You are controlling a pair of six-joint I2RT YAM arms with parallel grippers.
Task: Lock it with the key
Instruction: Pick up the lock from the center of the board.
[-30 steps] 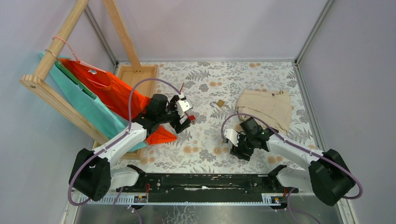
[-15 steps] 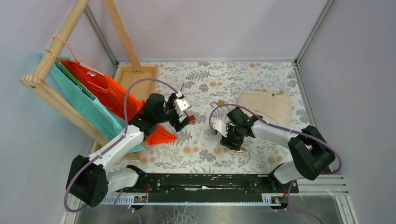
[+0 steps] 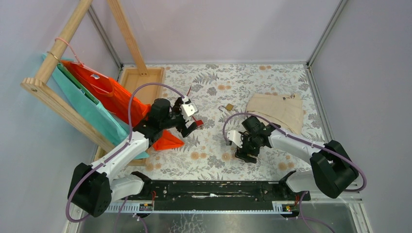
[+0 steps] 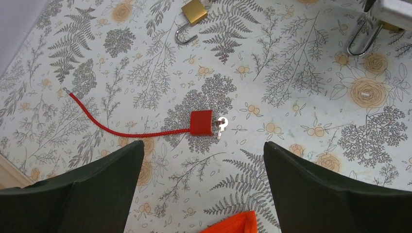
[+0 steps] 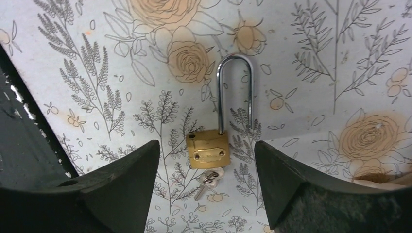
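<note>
The red lock (image 4: 201,122) lies flat on the floral table, with a small silver key (image 4: 221,125) in its right end. Its thin red cable (image 4: 111,127) trails off to the left with the far end free. My left gripper (image 4: 203,145) is open and empty, hovering above the table just short of the lock. In the top view the gripper (image 3: 190,125) is right beside the lock (image 3: 198,122). My right gripper (image 5: 206,145) is open and empty, its fingers straddling a brass padlock (image 5: 208,148) with a long open steel shackle and keys (image 5: 209,179).
A second brass padlock (image 4: 193,12) with an open shackle lies farther back, also in the top view (image 3: 228,107). A beige cloth (image 3: 277,109) lies at the right. An orange bag (image 3: 121,97), a teal bag (image 3: 82,104), a wooden rack (image 3: 53,104) and a wooden tray (image 3: 143,75) fill the left.
My right gripper moved left and farther onto the table, then came back over the long-shackle brass padlock. My left gripper shifted only slightly near the red lock.
</note>
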